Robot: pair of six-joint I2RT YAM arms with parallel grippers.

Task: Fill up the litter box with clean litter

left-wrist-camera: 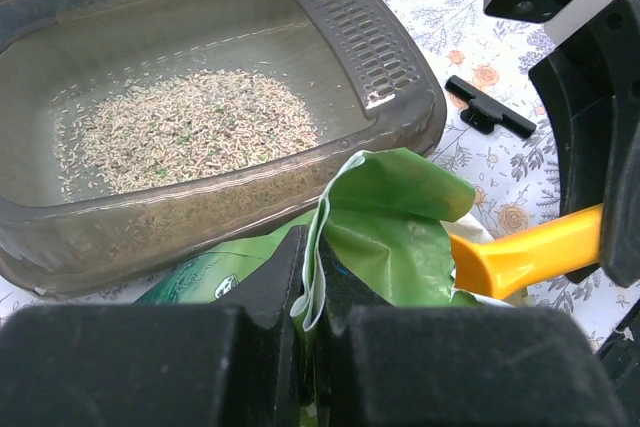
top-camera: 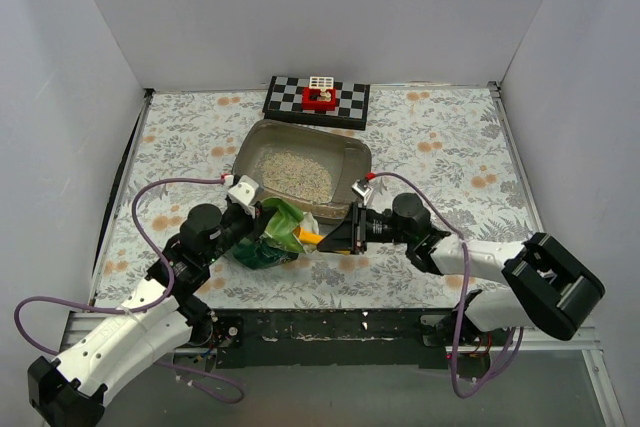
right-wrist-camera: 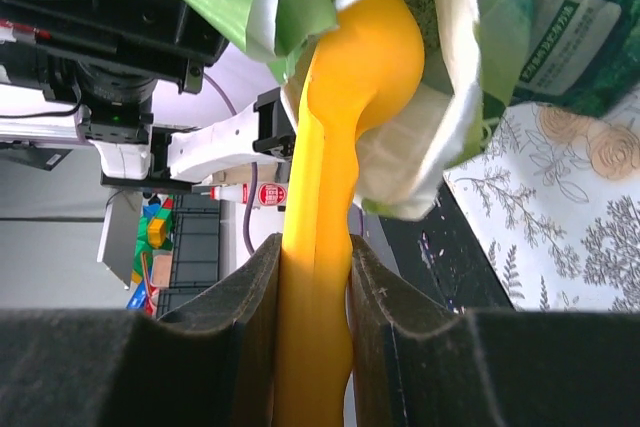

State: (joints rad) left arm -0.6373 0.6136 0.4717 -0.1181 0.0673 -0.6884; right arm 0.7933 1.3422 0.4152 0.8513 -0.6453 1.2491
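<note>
A checkered board (top-camera: 316,100) lies behind the litter box (top-camera: 300,137), long axis across the desk (top-camera: 450,167) – a thin patch of litter (top-camera: 292,175) inside – while just before it the left gripper (left-wrist-camera: 308,282) pinches a green bag (left-wrist-camera: 395,217) in closed jaws and the right gripper (right-wrist-camera: 314,272) clamps a scoop (right-wrist-camera: 345,97) – its bowl in the bag's mouth.

White arm shells (top-camera: 130,332), black joints (top-camera: 205,225), purple cables (top-camera: 134,212), red plugs (top-camera: 370,176).
</note>
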